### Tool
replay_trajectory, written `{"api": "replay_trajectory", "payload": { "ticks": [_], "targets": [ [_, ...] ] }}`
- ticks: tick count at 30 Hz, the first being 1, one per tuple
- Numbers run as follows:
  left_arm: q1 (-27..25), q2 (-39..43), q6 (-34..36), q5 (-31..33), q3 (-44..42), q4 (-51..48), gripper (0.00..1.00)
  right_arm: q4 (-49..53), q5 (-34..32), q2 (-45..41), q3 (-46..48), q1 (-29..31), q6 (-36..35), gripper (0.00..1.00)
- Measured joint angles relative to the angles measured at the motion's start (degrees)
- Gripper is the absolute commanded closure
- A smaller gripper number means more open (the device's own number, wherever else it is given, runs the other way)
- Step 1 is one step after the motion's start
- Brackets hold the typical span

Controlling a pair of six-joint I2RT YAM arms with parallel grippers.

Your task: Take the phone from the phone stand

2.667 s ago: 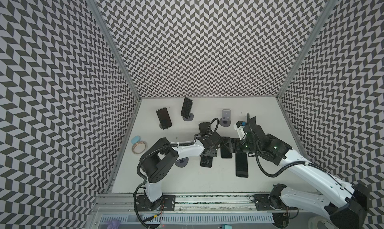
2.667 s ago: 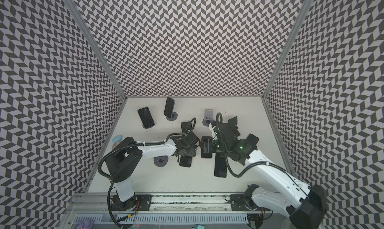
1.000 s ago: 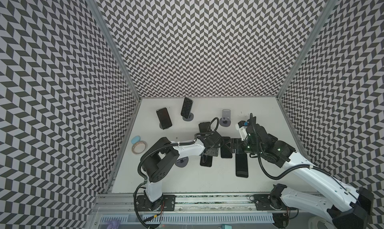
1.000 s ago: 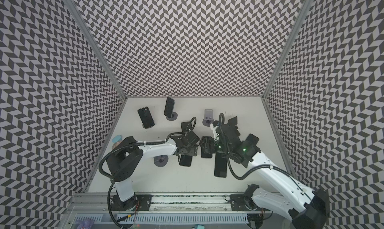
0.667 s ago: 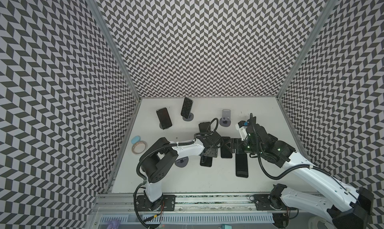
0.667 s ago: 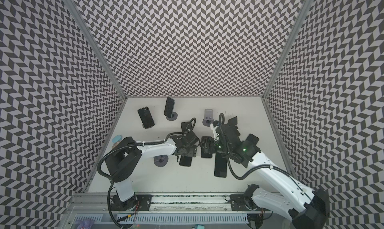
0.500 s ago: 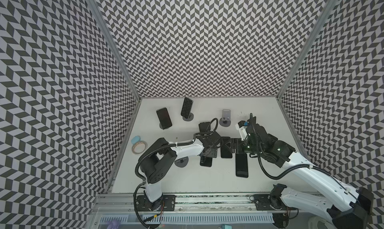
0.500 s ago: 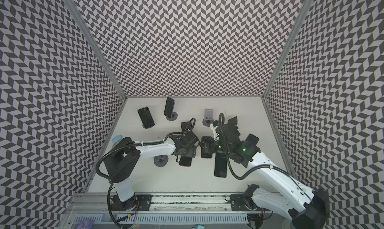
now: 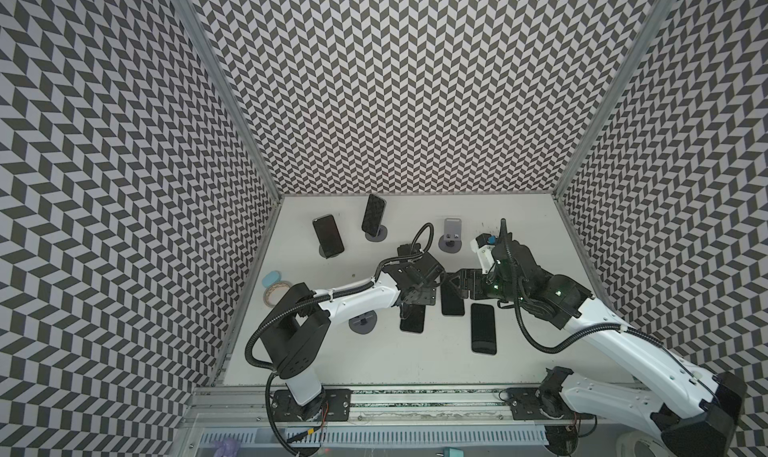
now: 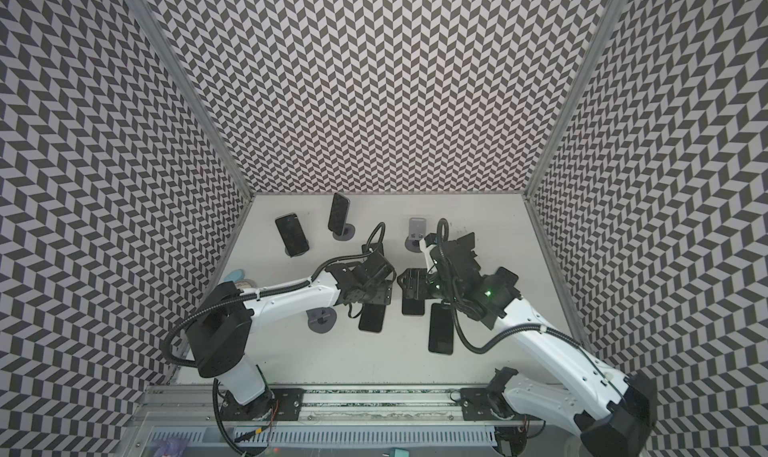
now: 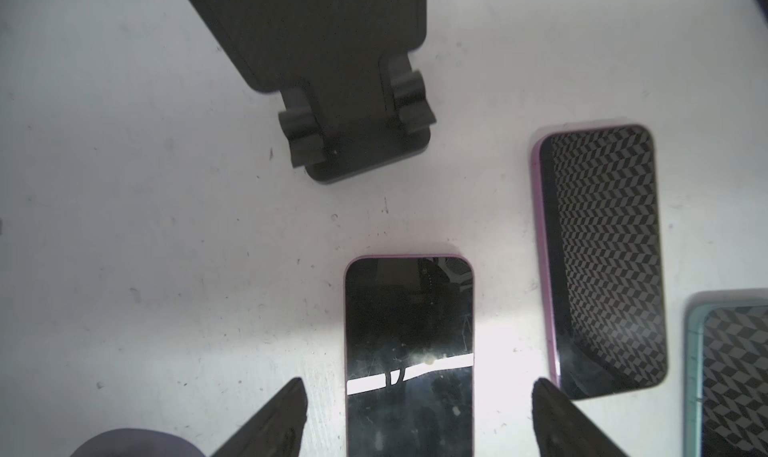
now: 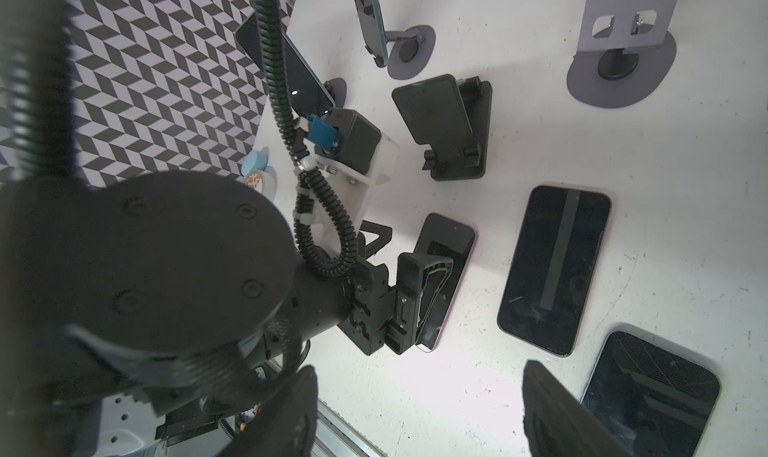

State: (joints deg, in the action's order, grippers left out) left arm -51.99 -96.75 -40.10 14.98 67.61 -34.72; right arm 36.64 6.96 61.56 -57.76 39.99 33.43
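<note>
While hovering with left tool (image 11: 418, 386) spread astride phone (image 11: 409, 342), flat on tabletop (image 11: 166, 247) just short of empty stand (image 11: 353, 102), rise slowly straight up without brushing its edges or neighbouring phone (image 11: 602, 259). Hold right tool (image 12: 419, 369), likewise spread and empty, well aside.

The pink-edged phone (image 11: 409, 342) is laid flat, dark screen up, just beside the front lip of the black phone stand (image 11: 332, 52), apart from it; the stand's tilted back is seen bare.
</note>
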Motion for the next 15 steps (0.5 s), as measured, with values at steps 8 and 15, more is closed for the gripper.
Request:
{"api": "replay_trajectory", "payload": {
  "ticks": [8,15],
  "targets": [
    [0.0,6.3,0.9,3.3,1.6,-1.9,0.16,0.9,-0.2,4.9,-7.4,0.0,-1.5,0.27],
    [2.2,11.6,3.2,5.8,2.6,-3.4,0.17,0.5,-0.1,10.8,-14.2,0.0,-2.8,0.28]
  ]
}}
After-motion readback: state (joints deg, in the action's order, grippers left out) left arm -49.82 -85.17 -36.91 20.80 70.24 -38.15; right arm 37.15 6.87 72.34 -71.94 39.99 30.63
